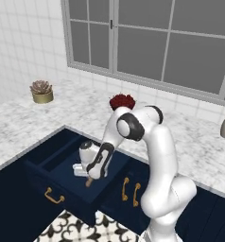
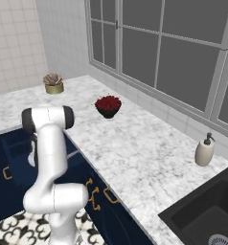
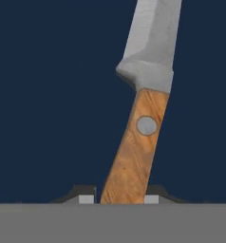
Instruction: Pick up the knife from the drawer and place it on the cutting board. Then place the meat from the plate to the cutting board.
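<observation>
Gripper (image 3: 118, 199) first: from the hand view I see its two dark fingertips (image 3: 85, 198) pressed in on either side of the knife (image 3: 142, 118), clamped on the lower end of the light wooden handle. That handle carries one round grey rivet, and the silver blade runs away from the fingers toward the top of that view, leaning slightly right. I can read no brand, label or writing anywhere on the knife or elsewhere in my views.

From the left base view, I have the arm bent down into the open drawer (image 1: 41, 177), a deep navy box pulled out from the near left run of cabinets, with a curved brass handle on its front. The hand sits low inside it, and a short brown bit of the knife handle pokes out beneath the hand. Behind the knife in the hand view I see only the drawer's plain navy floor.

On the marble counter (image 2: 135, 148), a dark bowl of red berries (image 2: 108, 105) sits beyond the arm's shoulder. A small potted succulent (image 1: 41, 91) in a gold pot stands at the far left near the tiled wall. A pale soap dispenser (image 2: 204, 150) stands to the right, just beyond the black sink (image 2: 207, 215).
</observation>
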Controlling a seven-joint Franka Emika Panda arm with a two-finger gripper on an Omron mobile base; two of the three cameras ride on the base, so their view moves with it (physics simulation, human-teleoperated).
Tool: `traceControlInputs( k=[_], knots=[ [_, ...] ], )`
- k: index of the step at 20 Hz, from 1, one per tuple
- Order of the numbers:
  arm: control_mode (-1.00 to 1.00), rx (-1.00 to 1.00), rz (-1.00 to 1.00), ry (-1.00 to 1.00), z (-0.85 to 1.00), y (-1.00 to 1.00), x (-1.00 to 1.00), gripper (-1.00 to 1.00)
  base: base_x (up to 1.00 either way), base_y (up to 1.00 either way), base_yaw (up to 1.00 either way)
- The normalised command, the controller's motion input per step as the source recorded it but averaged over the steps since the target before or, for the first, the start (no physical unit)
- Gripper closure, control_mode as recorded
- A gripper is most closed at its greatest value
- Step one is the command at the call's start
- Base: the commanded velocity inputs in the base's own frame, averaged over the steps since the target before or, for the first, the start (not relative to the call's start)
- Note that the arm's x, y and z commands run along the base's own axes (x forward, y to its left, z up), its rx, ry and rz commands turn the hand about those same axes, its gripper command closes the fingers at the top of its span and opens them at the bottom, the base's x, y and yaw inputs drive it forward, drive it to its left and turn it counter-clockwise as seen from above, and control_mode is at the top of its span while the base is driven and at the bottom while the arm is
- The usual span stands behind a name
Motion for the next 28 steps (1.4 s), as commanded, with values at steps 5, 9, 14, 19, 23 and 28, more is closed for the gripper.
traceControlInputs(
  k=[5, 9, 14, 19, 23, 28],
  knots=[
    [-1.0, 0.0, 0.0, 0.02, 0.82, 0.55, -0.75, 1.0, 0.0, 0.0, 0.0],
    [-1.0, -0.02, 0.0, 0.09, 1.0, 0.55, -0.33, 1.0, 0.0, 0.0, 0.0],
    [-1.0, -0.03, 0.0, 0.07, 1.0, 0.38, -0.29, 1.0, 0.0, 0.0, 0.0],
    [-1.0, -0.03, 0.0, 0.03, 1.0, 0.25, -0.44, 1.0, 0.0, 0.0, 0.0],
    [-1.0, -0.05, 0.11, -0.1, 1.0, -0.19, -0.75, 1.0, 0.0, 0.0, 0.0],
    [-1.0, -0.05, 0.01, -0.11, 1.0, -0.56, -0.28, 1.0, 0.0, 0.0, 0.0]
  ],
)
